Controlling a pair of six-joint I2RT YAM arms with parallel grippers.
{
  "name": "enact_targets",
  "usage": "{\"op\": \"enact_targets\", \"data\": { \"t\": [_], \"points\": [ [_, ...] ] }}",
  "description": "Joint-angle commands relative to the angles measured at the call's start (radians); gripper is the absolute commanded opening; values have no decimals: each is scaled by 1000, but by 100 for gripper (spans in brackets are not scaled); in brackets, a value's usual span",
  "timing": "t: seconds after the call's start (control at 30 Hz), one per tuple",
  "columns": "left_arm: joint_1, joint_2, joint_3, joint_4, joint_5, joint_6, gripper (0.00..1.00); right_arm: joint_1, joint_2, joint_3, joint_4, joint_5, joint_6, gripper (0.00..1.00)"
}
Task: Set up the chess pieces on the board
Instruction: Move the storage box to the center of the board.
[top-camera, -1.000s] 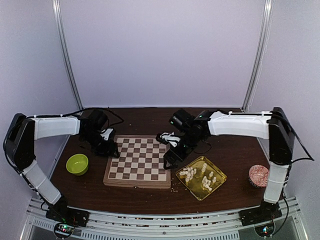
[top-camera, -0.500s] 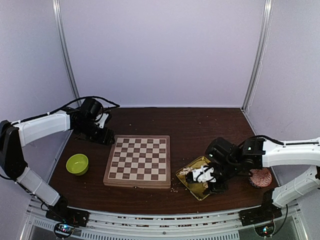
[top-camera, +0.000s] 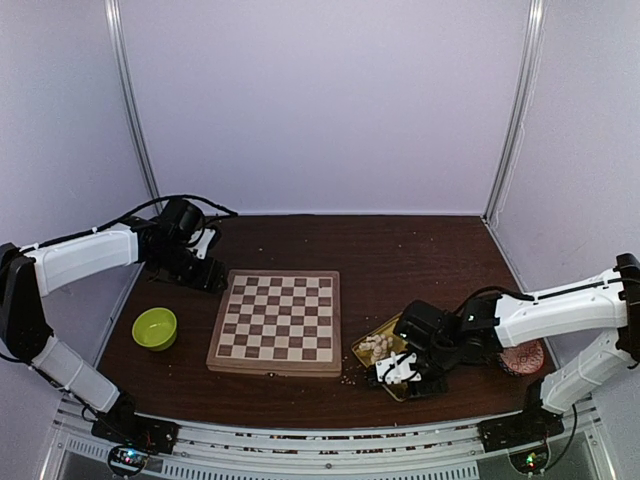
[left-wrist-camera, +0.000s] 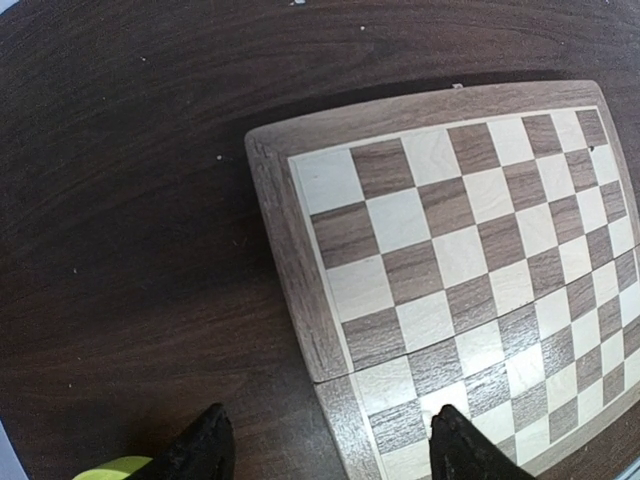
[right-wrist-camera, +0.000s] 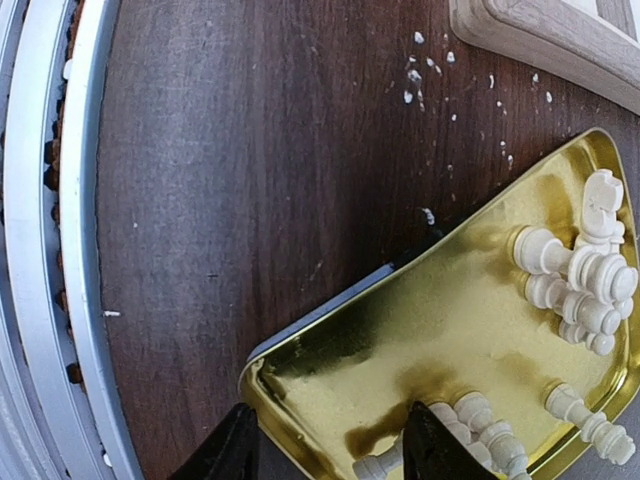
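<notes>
Pieces first: the chess pieces (right-wrist-camera: 575, 280) all lie tipped over in the gold tray (right-wrist-camera: 450, 310), none yet on the board (left-wrist-camera: 450, 260). My right pincer (right-wrist-camera: 333, 435) hangs low over the tray's near corner, fingers apart with part of a piece between them. The closest pieces lie on both sides of one finger, toward the tray's middle, so I judge a small sideways shift is needed. Over by the board's far left corner my left pincer (left-wrist-camera: 330, 445) hovers apart and empty, well away from the tray.
</notes>
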Motion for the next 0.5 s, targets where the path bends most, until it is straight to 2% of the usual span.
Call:
{"op": "enact_targets", "data": {
  "t": [0.0, 0.17, 0.37, 0.47],
  "points": [
    [1, -16, -1, 29, -2, 15, 68, 19, 8, 7, 10, -5, -26, 49],
    [0, -12, 2, 28, 12, 15, 69, 22, 41, 19, -7, -57, -31, 51],
    [0, -16, 0, 28, 10, 15, 69, 21, 83, 33, -4, -34, -17, 49],
    [1, -12, 2, 29, 10, 15, 69, 22, 95, 35, 20, 27, 5, 45]
  ]
}}
